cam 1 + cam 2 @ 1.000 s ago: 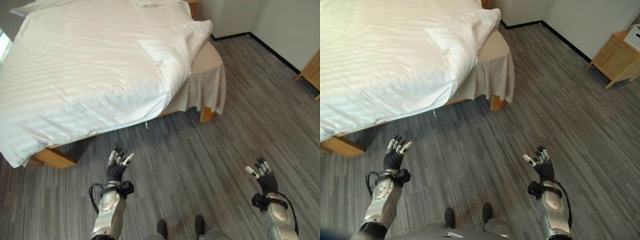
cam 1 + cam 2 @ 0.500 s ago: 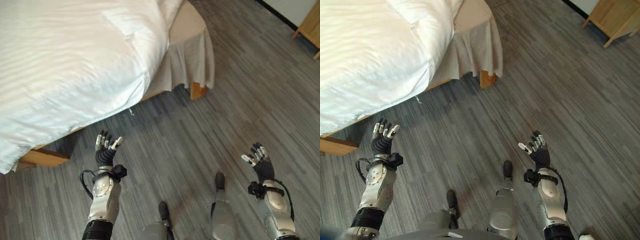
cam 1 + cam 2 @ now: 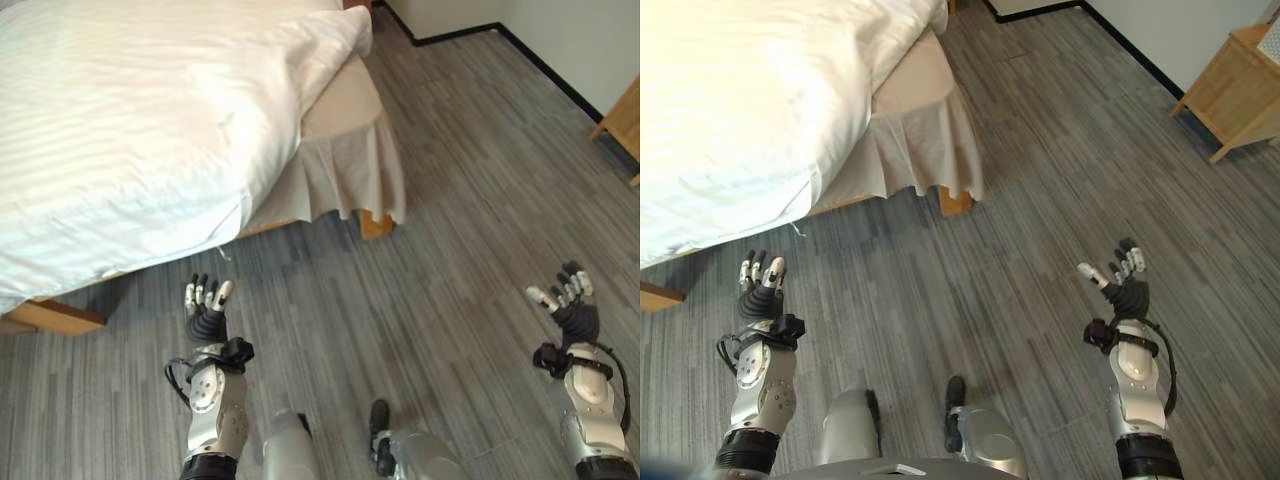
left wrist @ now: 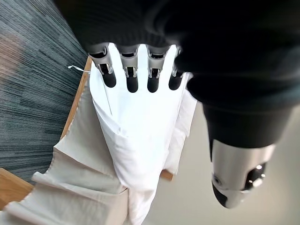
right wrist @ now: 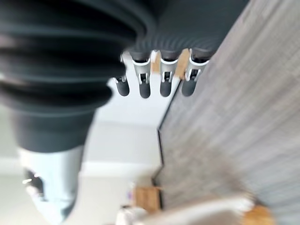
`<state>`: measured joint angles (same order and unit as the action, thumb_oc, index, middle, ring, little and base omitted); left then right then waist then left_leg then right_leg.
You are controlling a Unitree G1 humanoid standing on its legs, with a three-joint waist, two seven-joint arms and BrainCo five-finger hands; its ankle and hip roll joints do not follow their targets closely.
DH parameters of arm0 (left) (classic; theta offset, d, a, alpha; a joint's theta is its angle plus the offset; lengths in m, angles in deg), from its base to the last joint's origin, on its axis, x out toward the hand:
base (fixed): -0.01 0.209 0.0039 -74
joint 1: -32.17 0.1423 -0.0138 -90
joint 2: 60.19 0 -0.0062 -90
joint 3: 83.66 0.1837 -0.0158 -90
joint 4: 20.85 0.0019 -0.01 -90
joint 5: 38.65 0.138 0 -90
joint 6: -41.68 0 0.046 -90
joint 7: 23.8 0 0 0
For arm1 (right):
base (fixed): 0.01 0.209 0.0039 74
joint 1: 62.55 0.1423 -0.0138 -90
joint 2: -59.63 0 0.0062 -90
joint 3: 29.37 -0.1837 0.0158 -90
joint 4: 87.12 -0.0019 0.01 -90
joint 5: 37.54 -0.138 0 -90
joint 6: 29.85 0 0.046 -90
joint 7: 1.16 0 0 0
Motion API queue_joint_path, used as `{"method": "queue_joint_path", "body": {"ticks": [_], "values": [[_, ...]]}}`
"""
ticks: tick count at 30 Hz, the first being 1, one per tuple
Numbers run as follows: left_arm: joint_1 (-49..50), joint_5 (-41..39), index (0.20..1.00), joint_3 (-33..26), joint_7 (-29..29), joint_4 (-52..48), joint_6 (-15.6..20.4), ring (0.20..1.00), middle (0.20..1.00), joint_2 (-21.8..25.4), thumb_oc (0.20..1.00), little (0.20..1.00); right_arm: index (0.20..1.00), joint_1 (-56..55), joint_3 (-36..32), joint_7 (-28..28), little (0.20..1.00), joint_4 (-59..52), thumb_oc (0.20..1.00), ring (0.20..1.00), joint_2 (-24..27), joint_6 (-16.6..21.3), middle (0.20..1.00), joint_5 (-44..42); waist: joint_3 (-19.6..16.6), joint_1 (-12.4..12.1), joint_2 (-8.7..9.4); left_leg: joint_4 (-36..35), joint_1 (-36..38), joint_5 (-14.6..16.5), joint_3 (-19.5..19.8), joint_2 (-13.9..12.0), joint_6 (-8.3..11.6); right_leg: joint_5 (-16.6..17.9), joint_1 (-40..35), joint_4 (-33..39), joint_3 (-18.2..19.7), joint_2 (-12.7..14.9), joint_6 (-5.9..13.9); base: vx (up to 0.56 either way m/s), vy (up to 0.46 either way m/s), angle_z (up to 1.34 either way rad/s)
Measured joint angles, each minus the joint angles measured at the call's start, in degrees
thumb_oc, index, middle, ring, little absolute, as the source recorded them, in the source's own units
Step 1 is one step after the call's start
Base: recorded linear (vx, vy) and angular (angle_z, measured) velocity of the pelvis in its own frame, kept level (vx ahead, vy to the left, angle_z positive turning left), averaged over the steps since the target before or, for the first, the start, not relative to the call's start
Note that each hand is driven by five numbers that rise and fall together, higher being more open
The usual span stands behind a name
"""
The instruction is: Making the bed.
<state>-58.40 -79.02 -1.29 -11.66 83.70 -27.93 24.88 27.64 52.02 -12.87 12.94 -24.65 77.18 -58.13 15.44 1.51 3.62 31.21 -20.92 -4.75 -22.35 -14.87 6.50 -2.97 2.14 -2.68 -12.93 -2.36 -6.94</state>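
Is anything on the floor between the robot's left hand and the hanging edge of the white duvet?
Nothing visible. The left hand, fingers straight, is raised over bare grey floor just short of the white duvet, whose edge overhangs the wooden bed frame. The right hand is open, farther away.

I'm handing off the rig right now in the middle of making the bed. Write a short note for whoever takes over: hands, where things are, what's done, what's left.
Left hand: open, fingers straight, holding nothing, raised over the floor just short of the bed's near edge.
Right hand: open, empty, raised over the grey floor, well clear of the bed.
White duvet: spread over the bed, its near edge hanging past the wooden frame. At the corner it falls short, leaving the beige bed skirt and the mattress corner uncovered.
Done: the duvet covers most of the bed.
Left: neither hand touches the bedding yet; probably step in, grasp the near edge and straighten the duvet over the exposed corner.
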Motion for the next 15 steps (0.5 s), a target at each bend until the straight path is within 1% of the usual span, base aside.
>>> {"method": "queue_joint_path", "body": {"ticks": [1, 2, 3, 4, 5, 6, 7, 8, 9, 10, 11, 12, 13, 14, 15], "values": [[-0.35, -0.02, 1.000, -0.12, 0.04, -0.08, 0.37, 1.000, 1.000, 0.62, 1.000, 1.000, 1.000, 1.13, 0.17, 0.00, 1.000, -0.95, 1.000, 1.000, 0.22, 0.22, 1.000, 0.01, 0.07, -0.21, 0.22, -3.98, -0.31, -0.10, -1.31, 1.38, -0.15, 0.11, -0.12, 0.24, -0.46, -0.36, -0.04, 0.33, -0.055, 0.13], [-0.96, -0.01, 1.000, -0.20, 0.03, -0.10, 0.38, 1.000, 1.000, 1.71, 1.000, 1.000, 1.000, 2.63, 0.55, 0.37, 1.000, -1.89, 1.000, 1.000, 0.48, 0.43, 1.000, -0.02, -0.07, -0.48, 0.94, -9.95, -1.39, -0.13, -3.19, 5.22, -0.20, -0.70, -0.73, 1.66, -0.30, -0.47, 2.47, 0.27, -0.038, 0.12], [-1.44, -0.03, 1.000, -0.20, 0.05, -0.11, 0.39, 1.000, 1.000, 1.69, 1.000, 1.000, 1.000, 3.28, 0.64, 0.77, 1.000, -1.98, 1.000, 1.000, 1.00, 0.52, 1.000, -0.07, 0.02, -0.44, 0.73, -14.25, -1.31, -0.15, -3.67, 7.55, -0.28, -2.04, -0.79, 1.56, -0.48, -0.37, 9.46, 0.26, -0.031, 0.11], [-2.08, 0.01, 1.000, -0.24, -0.03, -0.01, 0.57, 1.000, 1.000, 0.39, 1.000, 1.000, 1.000, 4.12, 0.62, 1.36, 1.000, -1.34, 1.000, 1.000, 1.88, 0.59, 1.000, -0.14, 0.81, -0.34, -1.61, -17.91, -1.38, -0.38, -2.41, 7.90, -0.64, -7.61, 0.57, -2.65, -2.40, 0.09, 16.63, 0.20, -0.009, -0.47], [-2.42, 0.03, 1.000, -1.91, -0.06, -0.31, 1.65, 1.000, 1.000, -1.02, 1.000, 1.000, 1.000, 5.74, 0.76, 2.87, 1.000, -2.36, 1.000, 1.000, 4.88, 0.59, 1.000, -0.16, 0.41, -2.99, -3.41, -18.76, -1.64, -1.18, -2.87, 6.45, -1.25, -5.64, 0.97, -4.75, -0.76, 0.81, 3.84, 0.38, 0.027, -0.43], [-2.75, 0.02, 1.000, -1.88, -0.10, -0.12, 1.56, 1.000, 1.000, -0.84, 1.000, 1.000, 1.000, 5.64, 0.71, 3.36, 1.000, -2.44, 1.000, 1.000, 5.28, 0.50, 1.000, -0.30, -0.09, -2.72, -4.46, -19.19, -1.42, -1.14, -3.72, 6.57, -1.34, -4.26, -1.05, -2.74, -1.54, -0.09, 1.14, 0.34, 0.050, -0.49], [-2.79, 0.03, 1.000, -1.92, -0.22, -0.47, 1.66, 1.000, 1.000, -0.14, 1.000, 1.000, 1.000, 5.77, 0.72, 3.90, 1.000, -2.61, 1.000, 1.000, 5.31, 0.46, 1.000, -0.74, -0.21, -2.93, -4.16, -19.39, -0.47, -0.99, -4.00, 6.90, -1.54, -4.59, -2.43, -1.77, -1.80, -0.66, 2.25, 0.39, 0.092, 0.05], [-2.66, 0.02, 1.000, -2.24, -0.50, -0.31, 1.67, 1.000, 1.000, 0.98, 1.000, 1.000, 1.000, 5.71, 0.96, 5.03, 1.000, -2.71, 1.000, 1.000, 5.45, 0.46, 1.000, -0.88, -0.10, -2.97, -3.25, -19.20, 1.32, -0.97, -5.27, 8.62, -1.58, -4.57, -5.86, 0.73, -1.78, -1.39, 2.28, 0.33, 0.097, -0.06], [-2.50, 0.04, 1.000, -2.98, -0.80, -0.31, 1.72, 1.000, 1.000, 1.08, 1.000, 1.000, 1.000, 5.75, 1.56, 5.36, 1.000, -2.70, 1.000, 1.000, 5.39, 0.46, 1.000, -1.23, -0.54, -3.01, -2.55, -19.54, 2.77, -0.56, -5.40, 9.41, -2.67, -4.77, -7.13, 1.80, -2.08, -1.41, 2.62, 0.35, 0.103, -0.02], [-2.43, 0.03, 1.000, -3.38, -0.82, -0.29, 1.91, 1.000, 1.000, 1.21, 1.000, 1.000, 1.000, 5.73, 2.28, 5.64, 1.000, -2.73, 1.000, 1.000, 5.38, 0.54, 1.000, -2.11, -1.17, -3.04, -1.72, -20.34, 3.25, -0.45, -4.90, 10.75, -3.04, -4.78, -7.35, 2.05, -1.90, -1.48, 2.63, 0.28, 0.122, -0.09], [-2.75, 0.10, 1.000, -4.15, -0.85, -0.22, 1.98, 1.000, 1.000, 1.60, 1.000, 1.000, 1.000, 6.08, 2.98, 6.54, 1.000, -2.66, 1.000, 1.000, 4.93, 0.53, 1.000, -2.52, -2.14, -3.35, -0.40, -21.24, 4.38, -0.63, -5.78, 13.82, -4.83, -5.35, -7.64, 2.34, -1.71, -1.30, 3.60, 0.21, 0.122, -0.04], [-3.11, 0.09, 1.000, -4.39, -0.64, -0.06, 1.98, 1.000, 1.000, 1.48, 1.000, 1.000, 1.000, 6.20, 2.99, 6.99, 1.000, -2.65, 1.000, 1.000, 4.79, 0.53, 1.000, -2.52, -2.19, -3.29, -0.17, -22.43, 5.13, 0.00, -6.33, 15.10, -7.83, -5.63, -7.58, 1.52, -1.54, -1.39, 4.07, 0.20, 0.164, 0.01], [-3.18, 0.10, 1.000, -4.21, -0.54, -0.06, 1.98, 1.000, 1.000, 1.35, 1.000, 1.000, 1.000, 6.17, 3.10, 7.12, 1.000, -2.63, 1.000, 1.000, 4.79, 0.46, 1.000, -2.52, -2.25, -3.21, -0.62, -25.62, 6.74, -0.53, -6.67, 16.35, -10.58, -5.67, -7.32, -0.18, -1.40, -2.05, 4.13, 0.20, 0.177, 0.06], [-3.34, 0.14, 1.000, -4.26, -0.03, 0.06, 1.98, 1.000, 1.000, 1.40, 1.000, 1.000, 1.000, 6.30, 3.95, 7.17, 1.000, -2.61, 1.000, 1.000, 4.29, 0.08, 1.000, -2.90, -2.09, -3.38, -2.01, -28.59, 10.56, -0.86, -8.22, 17.53, -15.34, -7.95, -6.52, -7.52, -1.82, -4.04, 7.88, 0.20, 0.178, 0.09], [-3.51, 0.14, 1.000, -4.05, 0.29, 0.45, 1.98, 1.000, 1.000, 1.53, 1.000, 1.000, 1.000, 6.10, 4.88, 7.24, 1.000, -2.65, 1.000, 1.000, 4.19, -0.06, 1.000, -3.12, -2.36, -3.18, -3.42, -30.31, 12.94, 2.87, -9.76, 16.76, -20.25, -9.80, -3.88, -16.94, -3.91, -4.76, 10.59, 0.10, 0.100, 0.28]]}}
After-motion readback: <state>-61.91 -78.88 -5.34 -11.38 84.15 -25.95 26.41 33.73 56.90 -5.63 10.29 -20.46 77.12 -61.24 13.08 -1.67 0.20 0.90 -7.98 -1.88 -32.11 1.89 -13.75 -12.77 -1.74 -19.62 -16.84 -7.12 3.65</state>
